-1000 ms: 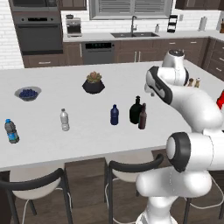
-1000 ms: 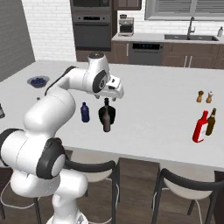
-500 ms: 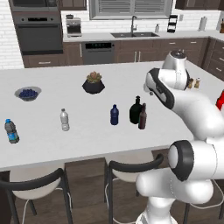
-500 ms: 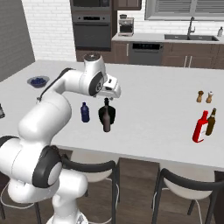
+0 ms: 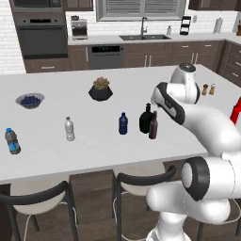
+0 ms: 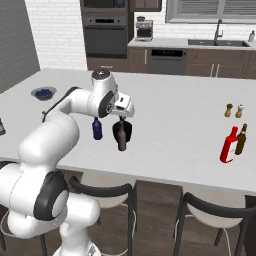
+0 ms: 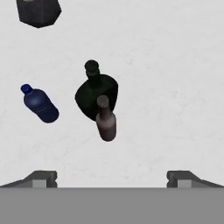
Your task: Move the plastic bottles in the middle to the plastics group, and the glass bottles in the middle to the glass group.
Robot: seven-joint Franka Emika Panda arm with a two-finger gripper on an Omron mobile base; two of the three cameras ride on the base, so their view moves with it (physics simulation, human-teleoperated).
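gripper [image 7: 112, 177] jaws wide apart, empty | has swung in above brown bottle [image 7: 106, 122] and black bottle [image 7: 96, 94], frame centre | navy bottle [image 7: 40, 105] left-centre | first pick approaching, nothing sorted

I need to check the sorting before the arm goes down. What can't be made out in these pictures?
- Black bottle: right base view, lower body hidden by the brown bottle in front; whether they touch is unclear.
- Red bottle: left base view, cut off by the right edge and the arm.
- Shakers: left base view, too small to tell apart.
- Gripper: hand view, just the open fingertips show.
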